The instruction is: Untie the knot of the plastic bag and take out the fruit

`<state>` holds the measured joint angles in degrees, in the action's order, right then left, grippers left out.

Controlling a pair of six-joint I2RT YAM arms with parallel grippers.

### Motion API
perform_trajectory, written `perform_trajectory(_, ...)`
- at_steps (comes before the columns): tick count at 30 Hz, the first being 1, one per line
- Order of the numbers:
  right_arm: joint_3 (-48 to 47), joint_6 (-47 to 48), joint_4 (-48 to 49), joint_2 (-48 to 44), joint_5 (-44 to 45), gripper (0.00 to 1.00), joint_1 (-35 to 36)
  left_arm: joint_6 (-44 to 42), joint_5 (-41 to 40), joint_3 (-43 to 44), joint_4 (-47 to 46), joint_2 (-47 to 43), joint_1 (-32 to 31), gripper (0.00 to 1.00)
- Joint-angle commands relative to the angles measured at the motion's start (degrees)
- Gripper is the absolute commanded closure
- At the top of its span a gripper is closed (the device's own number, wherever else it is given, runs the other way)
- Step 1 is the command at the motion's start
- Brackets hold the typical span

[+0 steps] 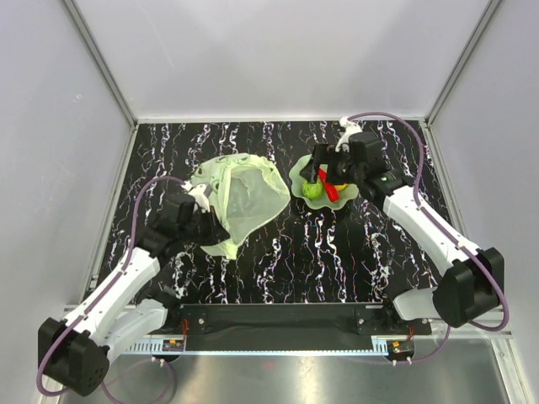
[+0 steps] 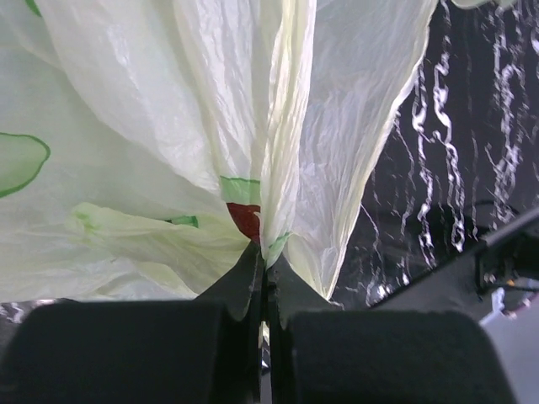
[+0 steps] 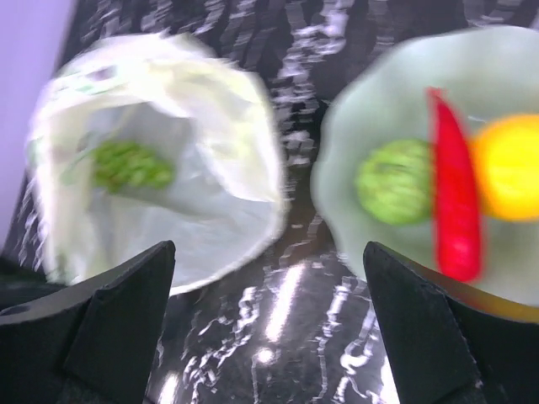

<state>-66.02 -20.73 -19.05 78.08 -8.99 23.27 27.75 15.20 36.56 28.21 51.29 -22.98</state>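
Observation:
The pale green plastic bag (image 1: 244, 198) lies left of centre with its mouth spread wide; no knot is in view. My left gripper (image 1: 205, 202) is shut on a fold of the bag's edge (image 2: 278, 126), its jaws pinched together (image 2: 268, 252). A green grape bunch (image 3: 130, 166) lies inside the bag (image 3: 194, 210). On the dish (image 1: 296, 178) rest a green round fruit (image 1: 312, 191), a long red piece (image 1: 331, 191) and a yellow-orange round fruit (image 1: 342, 186). My right gripper (image 1: 318, 174) hovers over the dish's left part, open and holding nothing (image 3: 269, 252).
The wavy-edged green dish (image 3: 354, 126) sits right of the bag with a strip of black marbled table (image 3: 295, 278) between them. White walls close in the table on three sides.

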Motion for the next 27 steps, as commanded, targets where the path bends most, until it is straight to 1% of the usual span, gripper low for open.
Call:
perform_trajectory(1, -2.0, 5.3, 6.4, 1.1, -11.3, 0.00, 4.6, 2.9, 4.7, -1.0, 1.4, -3.6, -1.4, 1.00)
perform_trajectory(2, -2.3, 7.4, 7.1, 1.8, -12.2, 0.00, 7.6, 3.4, 4.7, -1.1, 2.2, -4.3, -1.7, 1.00)
perform_trajectory(4, -3.6, 8.9, 7.3, 4.7, -12.3, 0.00, 10.5, 3.7, 3.2, -1.1, 5.3, -6.7, -1.8, 1.00)
perform_trajectory(5, -3.9, 10.0, 7.9, 5.6, -12.2, 0.00, 13.2, 4.2, 0.6, -1.0, 6.6, -7.6, -1.8, 1.00)
perform_trajectory(8, -3.8, 10.0, 10.6, 8.6, -10.8, 0.01, 16.5, 7.5, -2.6, 0.8, 10.2, -10.6, -2.2, 1.00)
perform_trajectory(9, -3.6, 10.1, 11.1, 9.3, -9.7, 0.00, 18.5, 8.1, -2.9, 1.3, 11.2, -11.1, -2.2, 1.00)
perform_trajectory(13, -2.7, 11.3, 13.7, 13.0, -7.9, 0.02, 23.3, 11.7, -5.7, 1.8, 18.5, -14.3, -2.2, 1.00)
perform_trajectory(15, -2.0, 11.9, 16.0, 14.2, -5.9, 0.02, 26.2, 14.4, -6.0, -0.3, 19.7, -15.9, -2.2, 1.00)
perform_trajectory(16, -1.9, 12.3, 16.9, 15.7, -3.9, 0.02, 28.8, 16.4, -6.3, -1.0, 20.8, -17.7, -2.2, 1.00)
perform_trajectory(19, -2.8, 12.1, 18.3, 19.5, -1.0, 0.03, 31.4, 18.7, -6.0, -3.8, 22.2, -21.4, -2.2, 1.00)
perform_trajectory(20, -2.8, 11.9, 21.3, 20.4, 1.3, 0.04, 32.8, 19.5, -5.8, -4.1, 22.7, -22.1, -2.1, 1.00)
perform_trajectory(22, -2.9, 11.9, 23.8, 23.6, 3.4, 0.04, 34.2, 19.8, -5.9, -3.8, 24.9, -23.4, -2.2, 1.00)
perform_trajectory(23, -3.1, 11.1, 26.1, 24.7, 6.3, 0.04, 35.3, 19.6, -6.8, -3.4, 25.6, -23.6, -2.2, 1.00)
perform_trajectory(25, -3.0, 11.0, 29.4, 28.0, 8.5, 0.03, 36.3, 19.5, -8.3, -2.5, 27.2, -23.9, -2.2, 0.99)
perform_trajectory(26, -2.9, 10.6, 33.2, 29.2, 11.9, 0.02, 37.0, 19.5, -8.4, -2.6, 27.2, -24.0, -2.2, 0.99)
perform_trajectory(27, -2.9, 10.6, 35.0, 30.3, 12.7, 0.01, 37.2, 19.5, -8.3, -2.5, 27.3, -23.9, -2.1, 0.99)
